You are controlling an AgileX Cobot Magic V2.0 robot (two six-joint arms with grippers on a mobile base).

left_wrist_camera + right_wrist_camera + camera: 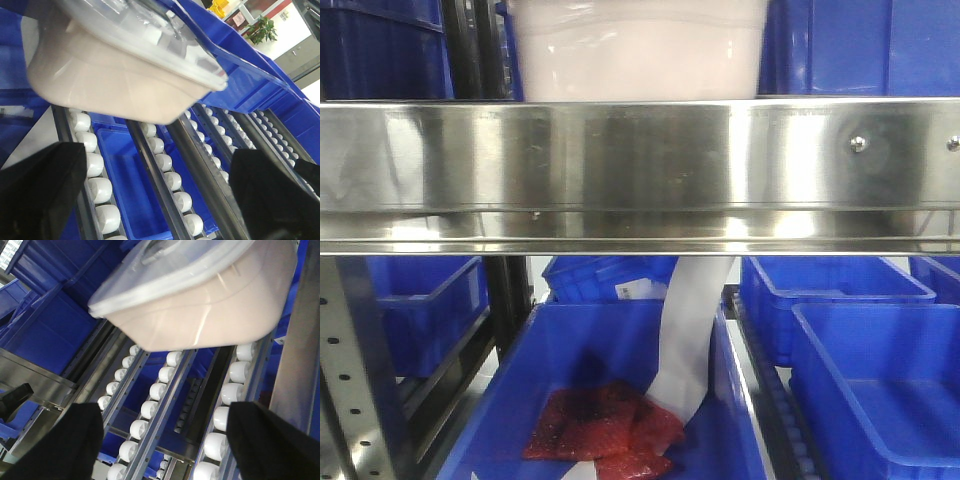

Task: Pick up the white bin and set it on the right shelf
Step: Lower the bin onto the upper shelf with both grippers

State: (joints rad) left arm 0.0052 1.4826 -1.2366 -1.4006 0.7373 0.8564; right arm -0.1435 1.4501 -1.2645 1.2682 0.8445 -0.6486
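Here, the left gripper (pixel 160 200) is hovering with its black fingers (pixel 40 195) spread wide apart, clamping nothing, and the right gripper (pixel 160 445) is doing the same. Ahead of both, the large pale pinkish-white translucent plastic tub with its glossy white lid (pixel 200 300) is sitting on white rollers (pixel 150 390) behind the shiny stainless steel front rail (pixel 640 170), between blue open plastic bins (pixel 860 370) on either side. Judging from this, the tub is looking too wide for one open jaw; a lopsided two-arm squeeze on glossy walls could be tipping or rolling it away
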